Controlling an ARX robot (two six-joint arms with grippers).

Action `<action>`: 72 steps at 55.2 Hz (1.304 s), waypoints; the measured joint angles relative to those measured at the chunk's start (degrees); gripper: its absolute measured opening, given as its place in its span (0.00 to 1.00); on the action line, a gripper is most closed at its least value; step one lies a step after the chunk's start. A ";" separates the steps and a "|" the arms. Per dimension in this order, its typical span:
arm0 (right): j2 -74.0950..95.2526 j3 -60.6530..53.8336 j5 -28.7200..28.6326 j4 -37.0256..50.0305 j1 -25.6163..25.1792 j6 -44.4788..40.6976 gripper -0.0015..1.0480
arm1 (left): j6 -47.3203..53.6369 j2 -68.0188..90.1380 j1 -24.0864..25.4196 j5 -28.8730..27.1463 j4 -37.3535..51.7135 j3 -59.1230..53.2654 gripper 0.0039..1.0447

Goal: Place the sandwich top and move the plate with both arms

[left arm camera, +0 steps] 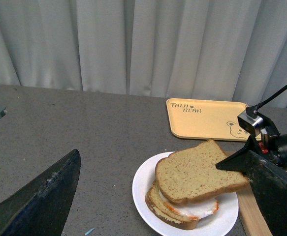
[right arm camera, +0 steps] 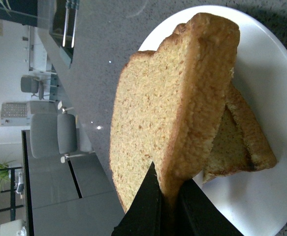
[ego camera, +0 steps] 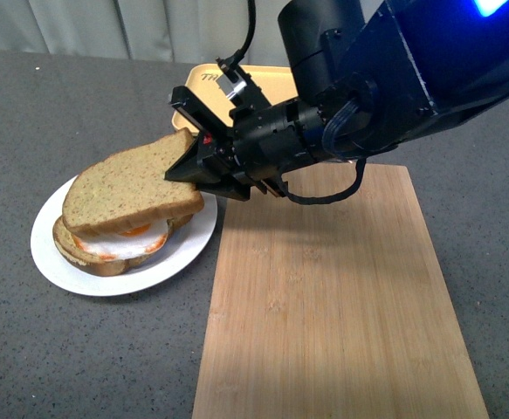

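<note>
My right gripper (ego camera: 184, 171) is shut on one edge of the sandwich top (ego camera: 130, 188), a brown wholegrain slice. The slice lies tilted over the bread with the fried egg (ego camera: 123, 244) on the round white plate (ego camera: 58, 262). In the right wrist view the black fingertips (right arm camera: 150, 196) pinch the crust of the sandwich top (right arm camera: 158, 113) above the plate (right arm camera: 276, 98). In the left wrist view the left gripper (left arm camera: 165, 196) is open, its fingers (left arm camera: 45, 196) wide apart on either side of the plate (left arm camera: 143, 189) and held back from it. The sandwich top (left arm camera: 197, 169) shows there too.
A bamboo cutting board (ego camera: 333, 297) lies right of the plate, close to its rim. A yellow tray with a bear drawing (left arm camera: 207, 118) sits behind the plate. The right arm (ego camera: 385, 78) reaches across the board's far end. The grey tabletop (ego camera: 44, 113) stretches left.
</note>
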 joint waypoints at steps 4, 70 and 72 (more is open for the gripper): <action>0.59 0.63 0.26 0.09 0.63 0.15 0.03 | 0.00 0.00 0.00 0.00 0.00 0.00 0.94; -34.67 -61.18 58.62 68.17 -16.57 -36.26 0.01 | 0.02 0.00 0.00 0.02 -0.02 0.00 0.94; -36.79 -62.99 57.90 67.87 -17.18 -36.33 0.01 | 0.02 0.00 0.00 0.02 -0.02 0.00 0.94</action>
